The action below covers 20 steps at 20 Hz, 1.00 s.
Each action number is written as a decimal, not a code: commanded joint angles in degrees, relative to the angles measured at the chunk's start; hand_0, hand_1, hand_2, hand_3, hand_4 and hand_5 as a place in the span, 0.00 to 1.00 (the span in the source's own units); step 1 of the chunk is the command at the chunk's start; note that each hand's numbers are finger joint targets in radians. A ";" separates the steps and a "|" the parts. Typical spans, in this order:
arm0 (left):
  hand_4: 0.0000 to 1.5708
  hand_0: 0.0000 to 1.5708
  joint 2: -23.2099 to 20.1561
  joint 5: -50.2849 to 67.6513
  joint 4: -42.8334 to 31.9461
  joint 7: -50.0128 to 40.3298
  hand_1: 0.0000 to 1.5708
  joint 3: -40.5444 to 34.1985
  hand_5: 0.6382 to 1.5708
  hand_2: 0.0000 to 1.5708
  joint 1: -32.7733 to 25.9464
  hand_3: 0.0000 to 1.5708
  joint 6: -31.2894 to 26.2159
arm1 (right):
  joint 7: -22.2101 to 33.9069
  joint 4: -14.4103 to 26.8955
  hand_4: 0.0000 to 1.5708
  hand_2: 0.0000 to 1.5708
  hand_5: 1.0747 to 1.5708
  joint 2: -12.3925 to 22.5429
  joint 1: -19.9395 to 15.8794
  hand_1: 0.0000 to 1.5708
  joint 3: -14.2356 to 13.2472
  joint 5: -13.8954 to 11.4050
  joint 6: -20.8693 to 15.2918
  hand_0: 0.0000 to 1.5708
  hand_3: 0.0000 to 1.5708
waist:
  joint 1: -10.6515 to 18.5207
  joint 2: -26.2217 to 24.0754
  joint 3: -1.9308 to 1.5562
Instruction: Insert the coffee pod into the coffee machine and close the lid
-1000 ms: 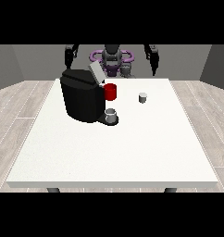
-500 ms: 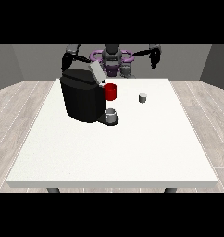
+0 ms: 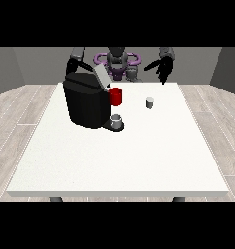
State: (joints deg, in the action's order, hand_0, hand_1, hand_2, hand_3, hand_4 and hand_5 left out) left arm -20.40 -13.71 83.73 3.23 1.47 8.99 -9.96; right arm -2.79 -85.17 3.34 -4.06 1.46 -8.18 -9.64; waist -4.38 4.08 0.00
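Two jobs on the list and, going by how things sit, neither is done yet. The pod [image 3: 149, 102] stands upright on the bench [image 3: 119, 155], on its own, off to the view's right of the machine [image 3: 88, 102] and apart from it. Nothing is touching it.

The machine's lid [image 3: 101, 76] is tipped up and open, a pale flap sticking out the top, so at least the slot looks ready for loading. A red part [image 3: 116, 96] sits on the machine's front, and a small grey cup [image 3: 117, 120] stands on its tray just below.

The hand at the view's right [image 3: 163, 68] hangs in the air above the bench's far edge, up and behind the pod, well clear of it. Its fingers look spread and relaxed, holding nothing. The other arm comes down behind the machine at the view's left, and that hand is hidden back there, so I can't tell what it's doing.

So my read: this is the very start, reach phase at most. Left to do: get down to the pod, pick it up, carry it across to the open slot, drop it in, then swing the lid down. The pod is small, so lining up the fingers on it is probably the fiddly bit.
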 commanded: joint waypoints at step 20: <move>0.00 0.31 -0.52 -18.58 -27.38 5.40 0.31 1.47 1.00 0.46 18.32 0.31 5.80 | 0.23 11.07 0.00 0.00 1.00 -1.65 -13.66 0.00 -2.52 0.14 -0.75 0.00 0.00 | -0.72 10.09 0.00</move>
State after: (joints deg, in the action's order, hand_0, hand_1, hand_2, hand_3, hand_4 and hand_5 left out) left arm -22.25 -29.15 58.70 6.59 2.32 25.29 -7.43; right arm -1.39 -78.23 1.62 -14.41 1.11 -8.39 -9.50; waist -6.82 12.76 0.01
